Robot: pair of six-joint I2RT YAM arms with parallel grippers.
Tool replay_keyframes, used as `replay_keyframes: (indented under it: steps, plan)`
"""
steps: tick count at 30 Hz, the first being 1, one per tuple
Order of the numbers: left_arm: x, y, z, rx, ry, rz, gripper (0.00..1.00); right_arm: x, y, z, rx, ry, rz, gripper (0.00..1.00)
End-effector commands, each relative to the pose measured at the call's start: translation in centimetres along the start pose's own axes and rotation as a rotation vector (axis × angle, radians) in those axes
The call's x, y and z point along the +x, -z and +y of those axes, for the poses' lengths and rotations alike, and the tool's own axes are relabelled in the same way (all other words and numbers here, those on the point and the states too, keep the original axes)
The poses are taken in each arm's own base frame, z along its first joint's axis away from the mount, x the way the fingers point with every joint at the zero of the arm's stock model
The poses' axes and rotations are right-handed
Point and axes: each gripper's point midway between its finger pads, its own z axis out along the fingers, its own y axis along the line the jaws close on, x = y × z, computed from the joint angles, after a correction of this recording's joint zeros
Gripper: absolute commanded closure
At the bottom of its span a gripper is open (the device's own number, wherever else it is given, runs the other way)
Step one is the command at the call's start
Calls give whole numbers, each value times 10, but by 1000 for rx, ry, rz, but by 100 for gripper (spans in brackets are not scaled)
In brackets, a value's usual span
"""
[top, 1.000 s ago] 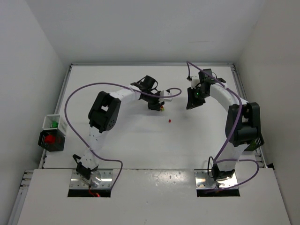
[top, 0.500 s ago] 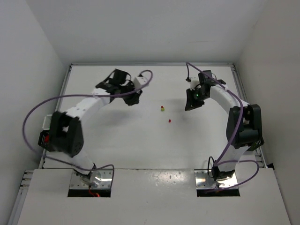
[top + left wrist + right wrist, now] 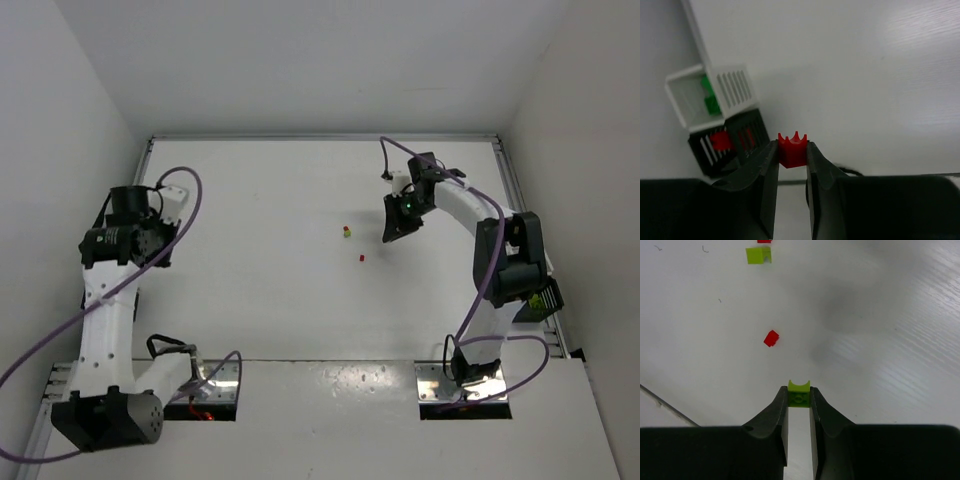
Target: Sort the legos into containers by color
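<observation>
Pinching red lego in left gripper, lime lego in right gripper; risking red dropping into green-holding white bin just ahead-left.

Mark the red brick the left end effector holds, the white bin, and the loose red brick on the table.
held red brick [image 3: 792, 151]: left wrist view, its front face.
white bin [image 3: 733, 89]: left wrist view, its ribbed side wall.
loose red brick [image 3: 771, 338]: right wrist view, its top face.
</observation>
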Motion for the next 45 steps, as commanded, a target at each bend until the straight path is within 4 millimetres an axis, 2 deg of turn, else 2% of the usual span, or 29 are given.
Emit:
replay_keyframes:
  steps: [1,5,8,9,11,12,13,16,22,27,33,34,35,36,37,38,39,42,43,45]
  plan:
    - [50,23,28,-155,69,150,81,-17,6,12,-18,65,-34,96]
    - [83,21,51,-225,162,235,80,-18,6,14,-12,73,-30,96]
    - [96,15,65,-259,204,254,80,-18,6,14,-12,82,-30,96]
    - [109,12,73,-262,232,295,81,-16,8,15,-12,82,-32,96]
    - [112,8,83,-261,260,282,83,-16,8,15,-12,82,-32,96]
    - [124,6,90,-258,282,312,83,-18,11,16,-11,86,-40,96]
    - [129,5,92,-252,291,323,85,-18,11,16,-11,86,-40,96]
    - [142,4,116,-292,306,332,87,-18,11,16,-11,86,-40,96]
    - [162,-2,135,-294,323,374,87,-16,8,15,-12,82,-32,96]
    - [161,-15,136,-263,339,361,76,-16,8,12,6,82,-30,96]
    - [148,-28,146,-223,364,320,64,-19,15,10,30,90,-48,96]
    - [143,-29,149,-219,373,305,55,-21,18,10,40,95,-58,96]
    - [141,-27,152,-227,371,298,50,-21,18,10,40,107,-58,96]
    - [137,-29,154,-220,371,286,40,-20,23,10,51,107,-57,96]
    - [133,-28,156,-221,368,271,22,-22,28,9,66,131,-64,96]
    - [126,-25,160,-228,363,249,14,-20,36,11,64,135,-40,97]
    - [120,-26,161,-216,361,222,1,-18,38,7,66,130,-19,97]
    - [94,-17,161,-182,349,126,0,-13,54,-1,118,142,-8,97]
    - [84,-12,159,-166,345,90,0,-12,68,-4,151,162,-34,97]
    - [52,1,153,-124,332,-1,0,-13,84,-12,215,175,-62,97]
